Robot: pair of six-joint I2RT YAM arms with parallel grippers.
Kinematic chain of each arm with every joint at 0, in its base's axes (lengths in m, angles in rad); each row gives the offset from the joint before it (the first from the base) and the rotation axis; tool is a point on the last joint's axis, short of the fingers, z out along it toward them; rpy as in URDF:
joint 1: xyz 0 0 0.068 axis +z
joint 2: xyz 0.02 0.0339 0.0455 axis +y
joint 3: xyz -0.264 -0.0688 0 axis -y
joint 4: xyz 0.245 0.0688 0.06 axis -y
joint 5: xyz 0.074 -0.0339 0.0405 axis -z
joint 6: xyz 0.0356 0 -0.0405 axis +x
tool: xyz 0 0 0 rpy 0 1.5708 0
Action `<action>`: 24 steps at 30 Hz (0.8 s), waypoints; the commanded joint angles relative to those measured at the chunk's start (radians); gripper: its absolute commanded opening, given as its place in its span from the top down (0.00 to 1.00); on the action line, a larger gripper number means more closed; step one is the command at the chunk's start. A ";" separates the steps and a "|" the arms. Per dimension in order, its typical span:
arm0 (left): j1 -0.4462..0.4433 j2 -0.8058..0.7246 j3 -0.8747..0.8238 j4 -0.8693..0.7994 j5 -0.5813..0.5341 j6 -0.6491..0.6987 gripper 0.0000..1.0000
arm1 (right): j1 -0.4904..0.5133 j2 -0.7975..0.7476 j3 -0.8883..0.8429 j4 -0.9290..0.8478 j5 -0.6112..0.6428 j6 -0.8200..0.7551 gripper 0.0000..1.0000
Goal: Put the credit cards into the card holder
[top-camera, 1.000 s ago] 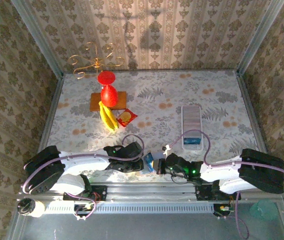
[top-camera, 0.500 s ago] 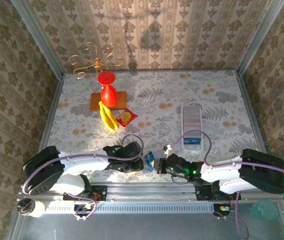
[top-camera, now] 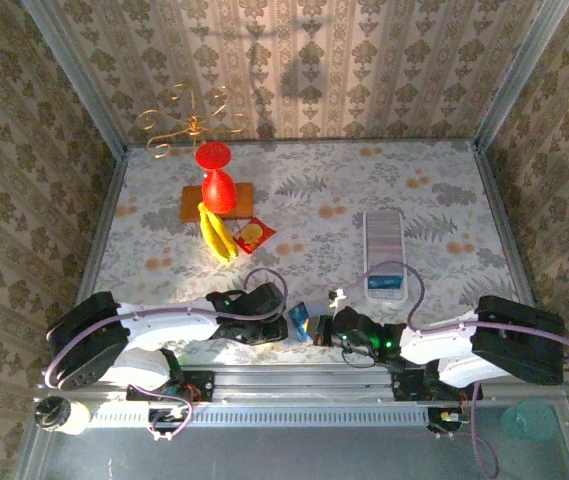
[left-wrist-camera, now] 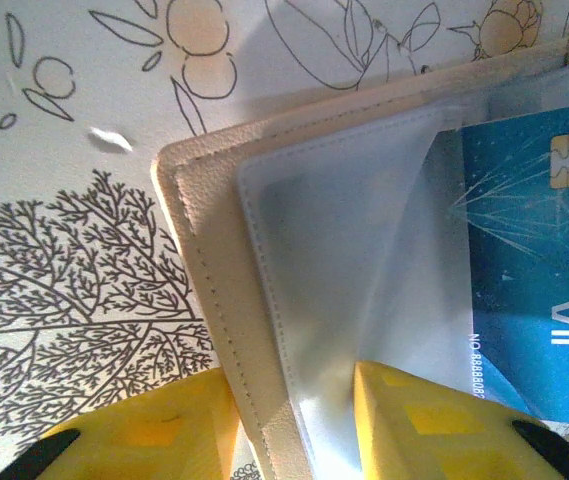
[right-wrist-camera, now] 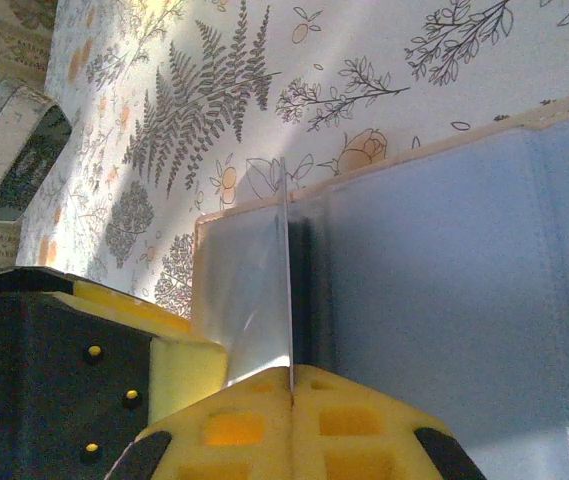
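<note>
Barely any shift from the earlier frames: only a slight creep of the right arm toward the card holder (left-wrist-camera: 204, 260). Probably insertion under way, not finished. Straddles the holder's stitched tan edge with the left gripper (left-wrist-camera: 294, 410), jaws partly apart around it. Pinches a thin pale sheet (right-wrist-camera: 254, 300) edge-on in the right gripper (right-wrist-camera: 291, 380), fully closed; card or sleeve, cannot tell. Blue credit card (left-wrist-camera: 534, 250) against the holder's clear sleeve, depth unclear. Well beyond the holder, ribbed tray (top-camera: 383, 240).

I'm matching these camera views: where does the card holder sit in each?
Top external: card holder at bottom centre.
Left wrist: card holder across centre and right, tan edge slanting.
Right wrist: card holder across centre and right, clear pockets showing.
Shared landmark: flower-print table cover around it.
</note>
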 commanded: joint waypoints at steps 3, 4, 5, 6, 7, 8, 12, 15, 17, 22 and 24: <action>-0.001 0.005 -0.037 -0.019 0.067 0.005 0.64 | -0.004 0.047 0.002 0.052 -0.038 0.049 1.00; -0.002 0.005 -0.040 -0.015 0.068 0.002 0.65 | -0.004 0.057 0.000 0.064 -0.047 0.055 1.00; -0.001 0.005 -0.042 -0.012 0.068 0.002 0.65 | -0.004 0.060 0.000 0.075 -0.056 0.056 1.00; -0.001 0.004 -0.044 -0.008 0.069 0.001 0.65 | -0.003 0.061 0.002 0.077 -0.060 0.058 0.98; -0.001 0.002 -0.047 -0.003 0.070 -0.001 0.65 | -0.001 0.089 0.005 0.065 -0.061 0.061 0.91; -0.001 0.000 -0.051 0.002 0.070 -0.003 0.65 | 0.002 0.090 0.011 0.049 -0.060 0.059 0.90; -0.001 -0.016 -0.061 0.008 0.063 -0.013 0.65 | 0.005 0.074 0.041 -0.034 -0.053 0.029 0.80; -0.001 -0.024 -0.066 0.010 0.058 -0.016 0.65 | 0.004 0.027 0.071 -0.137 -0.039 0.002 0.70; -0.001 -0.030 -0.070 0.010 0.056 -0.018 0.65 | 0.005 0.004 0.081 -0.187 -0.024 -0.007 0.58; 0.000 -0.036 -0.075 0.014 0.054 -0.020 0.65 | 0.005 -0.031 0.111 -0.308 -0.007 -0.025 0.36; 0.000 -0.039 -0.075 0.017 0.053 -0.018 0.65 | 0.005 -0.027 0.128 -0.345 -0.011 -0.039 0.33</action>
